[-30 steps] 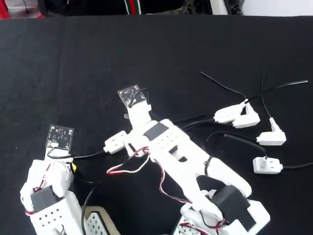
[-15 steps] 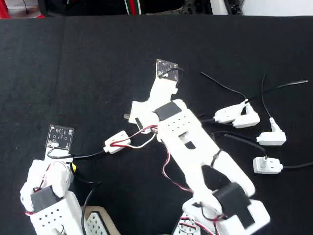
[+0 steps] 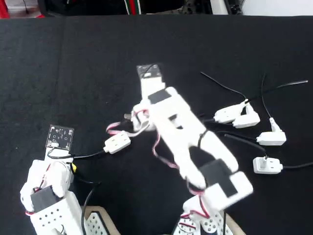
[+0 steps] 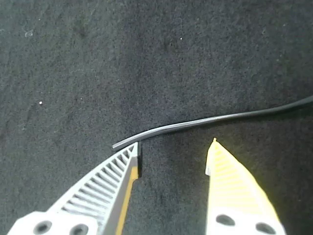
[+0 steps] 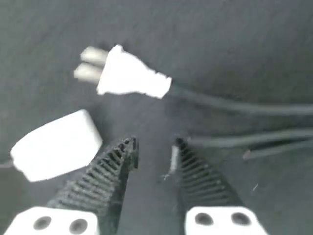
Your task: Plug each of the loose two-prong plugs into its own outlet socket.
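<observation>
In the right wrist view my right gripper (image 5: 152, 147) is open, its tips just short of a white two-prong plug (image 5: 127, 76) that lies on the black cloth with its cable (image 5: 234, 105) trailing away. A white outlet socket (image 5: 56, 144) lies beside one finger. From above, that socket (image 3: 117, 143) sits left of the right arm (image 3: 171, 122), and the plug's prongs (image 3: 128, 116) poke out from under it. My left gripper (image 4: 173, 149) is open over the loose end of a thin black cable (image 4: 210, 119), holding nothing.
Several more white plugs and sockets with black cables lie at the right: a joined pair (image 3: 237, 115), one piece (image 3: 271, 138) and another (image 3: 266, 165). The left arm (image 3: 46, 188) stands at the near left. Black cloth (image 3: 73, 63) covers the table.
The right arm lifted off the socket at centre left, swung toward the far right, then came back a little to the left. The socket barely shifted. The left arm kept still.
</observation>
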